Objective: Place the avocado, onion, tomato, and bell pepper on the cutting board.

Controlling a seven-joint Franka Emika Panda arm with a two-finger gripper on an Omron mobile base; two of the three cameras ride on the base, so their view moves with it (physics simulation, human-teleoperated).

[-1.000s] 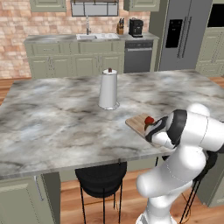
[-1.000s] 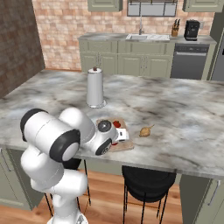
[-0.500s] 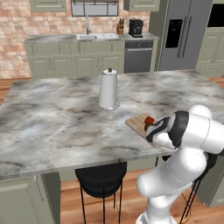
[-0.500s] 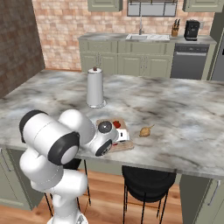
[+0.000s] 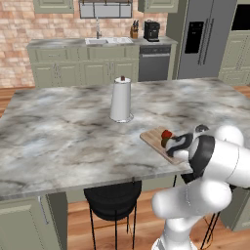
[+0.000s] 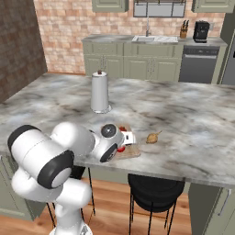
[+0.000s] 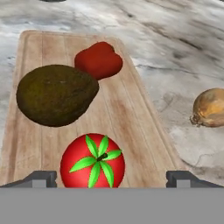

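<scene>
The cutting board (image 7: 127, 118) lies on the marble island near its front edge. Three things rest on it: the dark olive avocado (image 7: 57, 94), the red bell pepper (image 7: 98, 60) beyond it, and the green-topped tomato (image 7: 92, 162) nearest the hand. My gripper (image 7: 111, 178) hangs just above the tomato, open, its fingertips (image 7: 41, 177) spread well wider than the fruit and not touching it. The tan onion (image 7: 210, 107) sits on the bare counter to the right of the board. From the base, the onion (image 6: 152, 137) lies just right of my gripper (image 6: 128, 137).
A paper towel roll (image 5: 120, 100) stands upright on the island behind the board (image 5: 154, 138). A black stool (image 5: 112, 200) is tucked under the counter's front edge. A sink and cabinets line the far wall.
</scene>
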